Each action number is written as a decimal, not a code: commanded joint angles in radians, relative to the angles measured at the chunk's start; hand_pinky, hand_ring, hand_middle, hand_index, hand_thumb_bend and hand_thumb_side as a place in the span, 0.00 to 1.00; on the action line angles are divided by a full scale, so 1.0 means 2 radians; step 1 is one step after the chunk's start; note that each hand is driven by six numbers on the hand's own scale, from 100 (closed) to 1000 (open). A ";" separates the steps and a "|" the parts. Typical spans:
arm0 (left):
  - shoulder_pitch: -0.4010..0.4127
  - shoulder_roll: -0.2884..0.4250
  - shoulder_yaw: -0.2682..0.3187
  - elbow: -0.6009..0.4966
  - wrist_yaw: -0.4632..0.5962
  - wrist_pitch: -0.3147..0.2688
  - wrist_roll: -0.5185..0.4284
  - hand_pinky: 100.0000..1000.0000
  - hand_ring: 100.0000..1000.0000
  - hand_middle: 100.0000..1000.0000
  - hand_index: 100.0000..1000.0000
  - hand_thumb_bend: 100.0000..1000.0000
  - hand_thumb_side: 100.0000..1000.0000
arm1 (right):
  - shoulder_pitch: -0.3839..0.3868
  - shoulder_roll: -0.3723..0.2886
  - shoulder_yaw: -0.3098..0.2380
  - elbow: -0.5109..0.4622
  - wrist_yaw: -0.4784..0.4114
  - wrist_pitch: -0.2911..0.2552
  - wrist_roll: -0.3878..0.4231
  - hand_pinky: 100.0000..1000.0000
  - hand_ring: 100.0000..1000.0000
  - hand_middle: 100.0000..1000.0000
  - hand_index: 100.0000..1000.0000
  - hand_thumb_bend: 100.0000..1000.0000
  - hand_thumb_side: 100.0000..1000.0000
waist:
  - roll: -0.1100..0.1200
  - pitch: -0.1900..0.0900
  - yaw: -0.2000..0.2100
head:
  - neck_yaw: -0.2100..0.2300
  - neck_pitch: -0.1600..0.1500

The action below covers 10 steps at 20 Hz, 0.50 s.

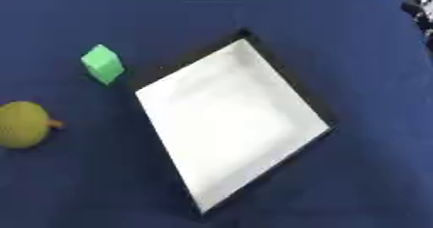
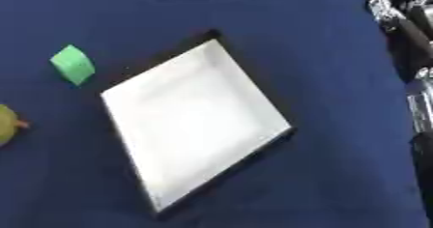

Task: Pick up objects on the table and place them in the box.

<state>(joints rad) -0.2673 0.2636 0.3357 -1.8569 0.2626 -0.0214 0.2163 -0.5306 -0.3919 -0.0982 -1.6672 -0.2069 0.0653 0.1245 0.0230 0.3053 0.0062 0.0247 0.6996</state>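
Box sits mid-counter, nothing in it

Box (image 1: 228, 121): shallow, white inside w/ dark rim, turned cornerwise on the blue-covered counter (image 1: 355, 77). Green cube (image 1: 102, 64) lies to its left, near the upper-left edge but apart from it. Yellow-green round fruit w/ small orange stem (image 1: 23, 124) is further left, at the view's edge, well apart from box. My right arm (image 2: 404, 34) shows along the right edge in right eye view; hand itself I can't make out, so can't tell its state. Left hand not seen.
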 commanded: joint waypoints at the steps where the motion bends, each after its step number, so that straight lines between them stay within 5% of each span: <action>1: -0.011 0.018 0.000 -0.012 -0.001 -0.001 -0.004 0.72 0.82 0.78 0.77 0.02 0.70 | -0.006 -0.013 -0.006 -0.005 0.001 0.000 -0.003 1.00 1.00 1.00 0.87 0.00 0.41 | 0.004 -0.003 0.000 | -0.005 -0.002; 5: -0.026 0.064 -0.010 -0.006 -0.007 -0.006 -0.023 0.73 0.83 0.80 0.79 0.00 0.64 | -0.003 -0.018 -0.008 -0.004 0.002 -0.001 -0.005 1.00 1.00 1.00 0.88 0.00 0.41 | 0.006 -0.007 0.004 | -0.007 0.005; 10: -0.037 0.197 -0.040 0.035 -0.051 -0.032 -0.107 0.76 0.84 0.82 0.82 0.00 0.53 | 0.001 -0.025 -0.009 -0.003 0.002 -0.001 -0.008 1.00 1.00 1.00 0.88 0.00 0.41 | 0.012 -0.012 0.008 | -0.010 0.006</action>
<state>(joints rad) -0.3291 0.5611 0.2664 -1.7962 0.1817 -0.0746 0.0422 -0.5179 -0.4109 -0.1078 -1.6643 -0.2068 0.0627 0.1139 0.0361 0.3043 0.0223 0.0079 0.7097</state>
